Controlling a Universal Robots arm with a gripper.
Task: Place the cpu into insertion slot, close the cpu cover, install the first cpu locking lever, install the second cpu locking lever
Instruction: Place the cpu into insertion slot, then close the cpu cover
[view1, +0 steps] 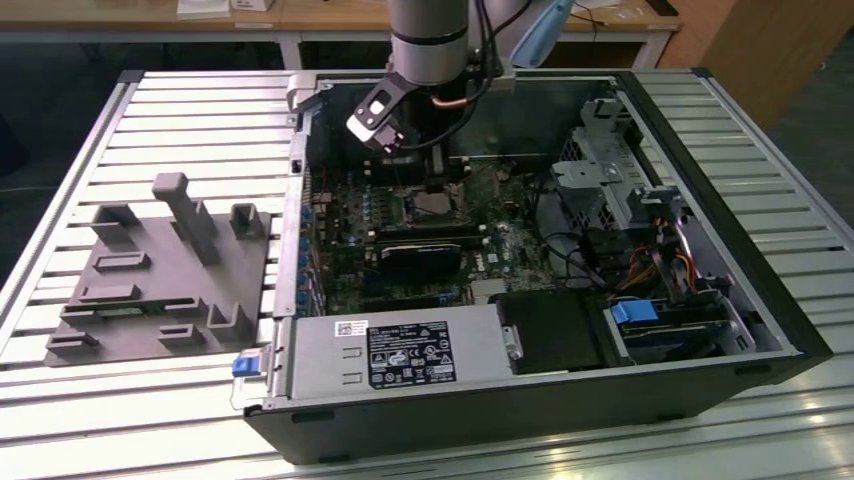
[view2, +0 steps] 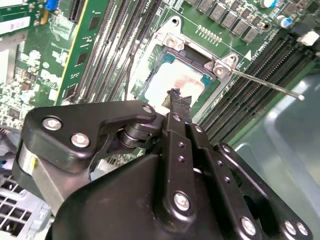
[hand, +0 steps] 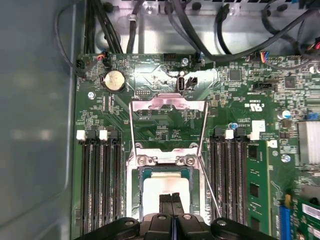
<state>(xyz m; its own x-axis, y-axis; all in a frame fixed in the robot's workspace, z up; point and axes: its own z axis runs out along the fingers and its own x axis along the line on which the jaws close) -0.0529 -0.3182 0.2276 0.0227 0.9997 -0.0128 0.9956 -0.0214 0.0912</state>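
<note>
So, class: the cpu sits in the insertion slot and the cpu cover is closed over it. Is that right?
Not quite. The cpu does sit in the insertion slot, but the cpu cover is flipped open, clear of the chip; the first wrist view shows it.

— Any print you can make out?
— A small white sticker and a large black label sit on the grey metal power-supply box (view1: 315, 346) in the exterior view, but their print is too fine to read.
— And the board?
— White markings (hand: 255, 106) on the green motherboard (hand: 165, 75) in the first wrist view, perhaps certification signs. Nothing legible.
</note>
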